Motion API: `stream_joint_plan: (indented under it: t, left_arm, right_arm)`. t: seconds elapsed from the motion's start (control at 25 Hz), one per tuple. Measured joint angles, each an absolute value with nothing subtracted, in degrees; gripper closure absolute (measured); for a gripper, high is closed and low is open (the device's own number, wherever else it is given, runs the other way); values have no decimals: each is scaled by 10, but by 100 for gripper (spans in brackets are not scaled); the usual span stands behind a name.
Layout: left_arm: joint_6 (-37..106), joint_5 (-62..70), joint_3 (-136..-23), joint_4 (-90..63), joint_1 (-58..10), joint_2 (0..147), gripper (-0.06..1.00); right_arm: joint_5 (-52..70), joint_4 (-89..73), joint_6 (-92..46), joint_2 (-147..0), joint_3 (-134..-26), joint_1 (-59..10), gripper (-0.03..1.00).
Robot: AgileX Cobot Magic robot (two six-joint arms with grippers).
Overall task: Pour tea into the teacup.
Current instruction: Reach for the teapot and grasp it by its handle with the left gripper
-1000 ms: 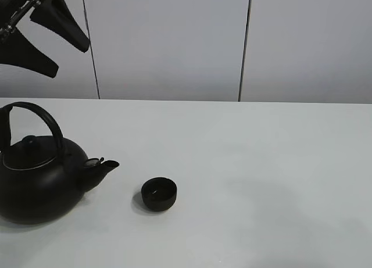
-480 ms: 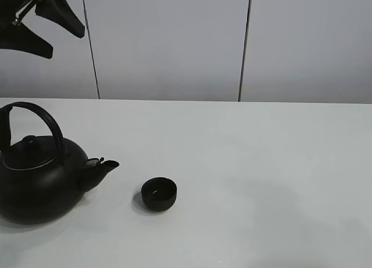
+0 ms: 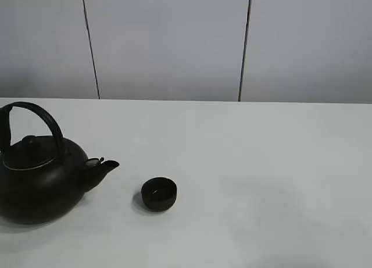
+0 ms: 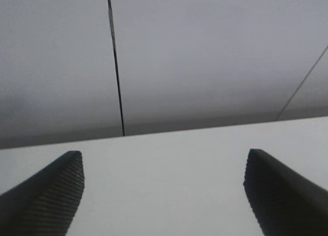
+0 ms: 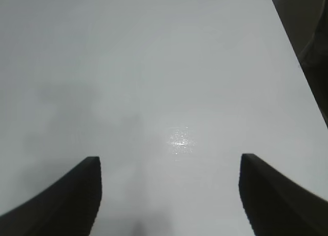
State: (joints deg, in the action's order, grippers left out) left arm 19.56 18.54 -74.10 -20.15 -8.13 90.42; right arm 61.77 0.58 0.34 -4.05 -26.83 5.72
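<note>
Left gripper point(image 4: 164, 162) is partly open with nothing between its two dark ribbed fingers point(image 4: 48, 195), which are aimed at the far edge of the table and the wall beyond. The right gripper point(image 5: 170, 164) is slightly less open and also bare, over plain white tabletop. All four fingers are cut off by the frame edges.

One teacup point(image 3: 158, 193) stands upright, mouth up, on the near left part of the table point(image 3: 261, 163); being round, it has no long axis. A faint glint inside may be tea point(image 3: 154, 192), hard to tell against the black. One teapot point(image 3: 38, 178) sits to its left, apart from it, its spout point(image 3: 104, 166) pointing right at the cup and its left side cropped.
</note>
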Motion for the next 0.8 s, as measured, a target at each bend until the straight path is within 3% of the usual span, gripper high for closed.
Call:
stream_joint_plan:
  t: [0.2, 0.44, 0.64, 0.8]
  left_arm:
    - [-41, 162, -717, 49, -136, 812, 32]
    - [-243, 83, -578, 295, -210, 708, 32]
    - [-321, -23, -428, 485, -207, 639, 32]
    - [-364, -58, -345, 508, -175, 619, 32]
  right_arm:
    - [617, 6, 3, -41, -268, 57, 45]
    - [617, 6, 3, -41, -268, 57, 45]
    - [617, 6, 3, -41, -268, 57, 45]
    - [617, 6, 3, -41, -268, 57, 45]
